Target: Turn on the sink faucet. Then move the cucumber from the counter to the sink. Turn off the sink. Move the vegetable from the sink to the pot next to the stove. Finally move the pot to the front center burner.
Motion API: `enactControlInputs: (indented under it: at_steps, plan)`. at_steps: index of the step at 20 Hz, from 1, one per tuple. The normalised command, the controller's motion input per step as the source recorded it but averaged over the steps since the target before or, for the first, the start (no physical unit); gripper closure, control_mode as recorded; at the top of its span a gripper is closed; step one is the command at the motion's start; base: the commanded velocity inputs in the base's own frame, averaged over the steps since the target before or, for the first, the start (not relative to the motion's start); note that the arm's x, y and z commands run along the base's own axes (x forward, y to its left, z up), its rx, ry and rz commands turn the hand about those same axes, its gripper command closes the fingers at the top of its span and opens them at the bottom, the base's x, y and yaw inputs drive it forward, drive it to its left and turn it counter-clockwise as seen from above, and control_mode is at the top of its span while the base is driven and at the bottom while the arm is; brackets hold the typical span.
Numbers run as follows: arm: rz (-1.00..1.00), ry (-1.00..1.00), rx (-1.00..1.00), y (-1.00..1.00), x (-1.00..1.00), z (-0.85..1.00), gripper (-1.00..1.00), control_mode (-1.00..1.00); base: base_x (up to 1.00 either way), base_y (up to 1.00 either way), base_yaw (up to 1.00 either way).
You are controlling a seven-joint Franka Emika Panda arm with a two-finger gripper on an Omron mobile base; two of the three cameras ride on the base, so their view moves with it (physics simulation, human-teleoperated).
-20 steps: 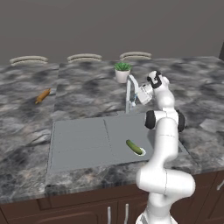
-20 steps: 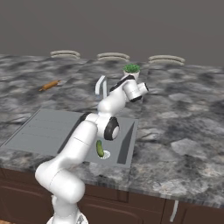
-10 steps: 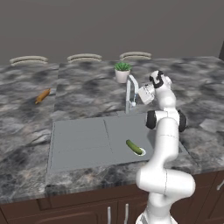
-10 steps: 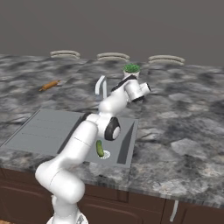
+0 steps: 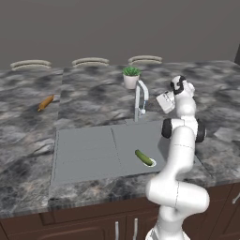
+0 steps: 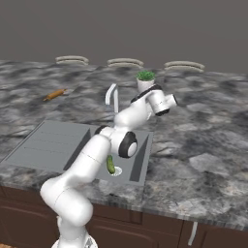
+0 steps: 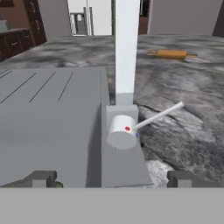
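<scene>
Cucumber [image 5: 145, 157] lies in the sink [image 5: 89, 150], below the pincer [image 7: 111, 178]. Pincer wide, empty, facing the tap handle [image 7: 158, 115] just ahead. Shut-off step, I judge; lever already pushed; next, back away and go for the cucumber.

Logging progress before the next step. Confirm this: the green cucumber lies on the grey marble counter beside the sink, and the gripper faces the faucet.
Not quite. In the left base view the green cucumber lies inside the grey sink basin, not on the counter. The gripper does face the white faucet.
</scene>
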Motion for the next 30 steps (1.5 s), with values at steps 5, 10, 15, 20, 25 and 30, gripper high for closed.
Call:
enactControlInputs:
  at_steps: [5, 10, 15, 20, 25, 30]
  plan:
    - [-0.15, -0.03, 0.00, 0.00, -0.69, 0.00, -1.00, -1.00, 0.00, 0.00, 0.00]
    - [-0.14, -0.03, 0.00, 0.00, -0.72, 0.01, -1.00, -1.00, 0.00, 0.00, 0.00]
    - [-0.13, -0.03, 0.00, 0.00, -0.69, 0.13, -1.00, -1.00, 0.00, 0.00, 0.00]
    - [-0.11, -0.05, -0.01, 0.03, -0.71, 0.31, -1.00, -1.00, 0.00, 0.00, 0.00]
    - [-0.09, -0.06, -0.05, 0.10, -0.70, 0.46, -1.00, -1.00, 0.00, 0.00, 0.00]
    - [-0.09, -0.03, -0.07, 0.27, -0.65, 0.58, -1.00, -1.00, 0.00, 0.00, 0.00]
